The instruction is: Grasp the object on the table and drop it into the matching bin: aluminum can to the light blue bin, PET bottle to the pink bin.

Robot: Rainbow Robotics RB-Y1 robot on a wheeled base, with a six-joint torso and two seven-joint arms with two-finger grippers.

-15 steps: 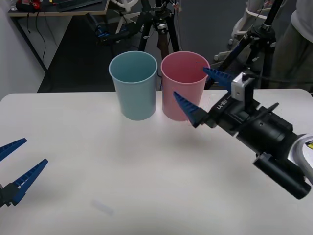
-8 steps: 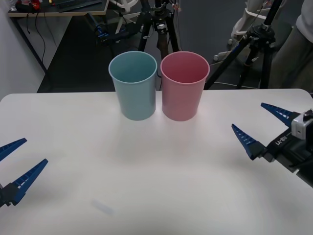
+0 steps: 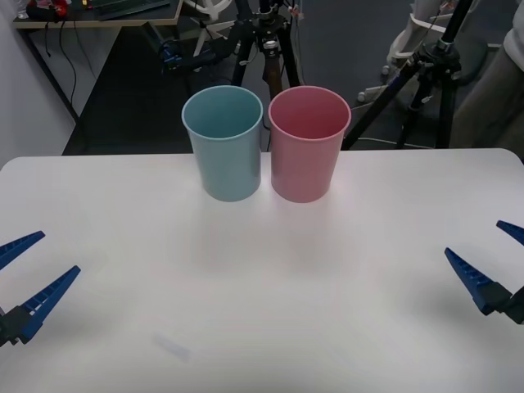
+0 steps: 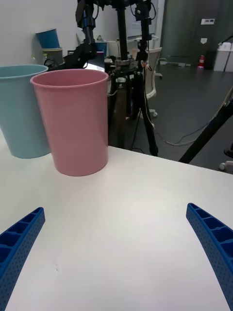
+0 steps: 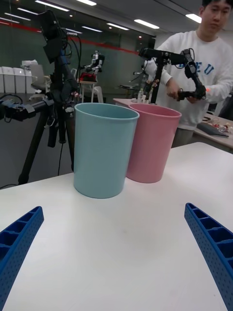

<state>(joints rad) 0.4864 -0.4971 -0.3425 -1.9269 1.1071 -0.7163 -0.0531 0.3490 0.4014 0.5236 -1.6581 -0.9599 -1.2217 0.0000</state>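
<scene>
The right end effector (image 3: 491,266) has pulled back from beside the pink bin (image 3: 309,147) to the tabletop's (image 3: 262,278) right edge, spread wide and empty; left end effector (image 3: 29,274) likewise wide, parked. No can visible; the drop looks done, though into which bin I cannot tell

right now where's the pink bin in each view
Front view: pink bin at the table's far middle, right of the light blue bin.
Right wrist view: pink bin nearer, light blue bin behind it.
Left wrist view: pink bin behind the light blue bin.
Shared landmark: the light blue bin.
</scene>
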